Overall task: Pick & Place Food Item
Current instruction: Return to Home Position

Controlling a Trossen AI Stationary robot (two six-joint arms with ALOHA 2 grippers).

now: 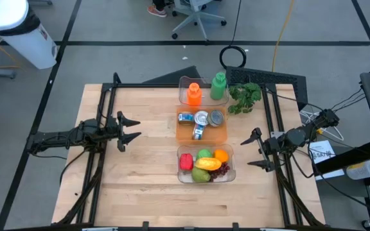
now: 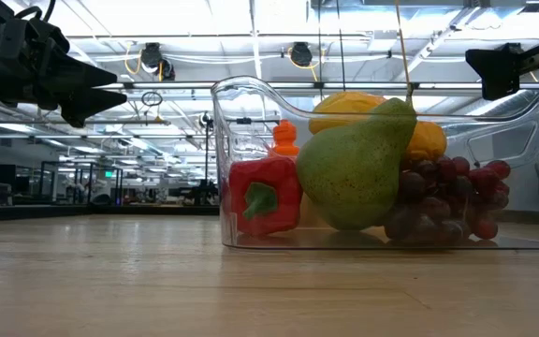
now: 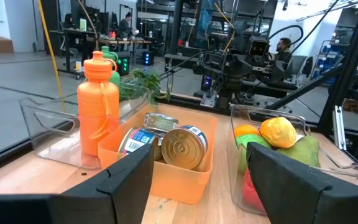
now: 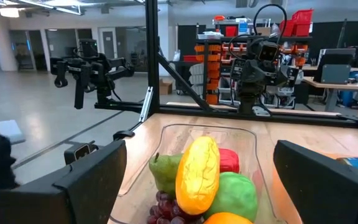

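Note:
A clear bin (image 1: 205,165) of fruit sits near the table's middle, holding a red pepper (image 1: 185,161), a green pear (image 2: 354,168), a yellow mango (image 4: 196,174), an orange (image 1: 221,154) and dark grapes (image 2: 443,201). My left gripper (image 1: 133,129) hovers open left of the bins, above the table. My right gripper (image 1: 252,151) hovers open just right of the fruit bin. Neither touches anything.
An orange bin (image 1: 201,124) with several cans lies beyond the fruit bin. Farther still, a clear tray (image 1: 202,91) holds an orange bottle (image 1: 194,94) and a green bottle (image 1: 218,86). A leafy green bunch (image 1: 245,96) lies to their right. Bare wood spreads left and near.

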